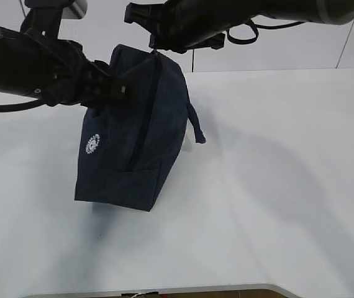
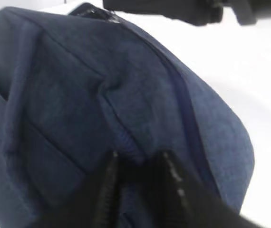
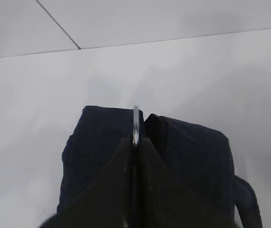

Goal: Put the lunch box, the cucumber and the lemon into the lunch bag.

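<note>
The dark navy lunch bag (image 1: 133, 143) stands tilted on the white table, its zipper running along the top and down the side. My left gripper (image 1: 118, 87) is closing on a fold of the bag's fabric (image 2: 126, 137), seen close in the left wrist view (image 2: 140, 156). My right gripper (image 1: 158, 46) is above the bag's top end, and in the right wrist view it (image 3: 135, 141) is shut on the metal ring pull (image 3: 136, 121) of the zipper. The bag also shows in that view (image 3: 192, 152). The lunch box, the cucumber and the lemon are out of view.
The white table (image 1: 276, 186) stretches right and in front of the bag. One padded handle (image 1: 195, 127) hangs off the bag's right side. The table's front edge (image 1: 226, 288) runs along the bottom. A white round logo (image 1: 92, 144) marks the bag's left face.
</note>
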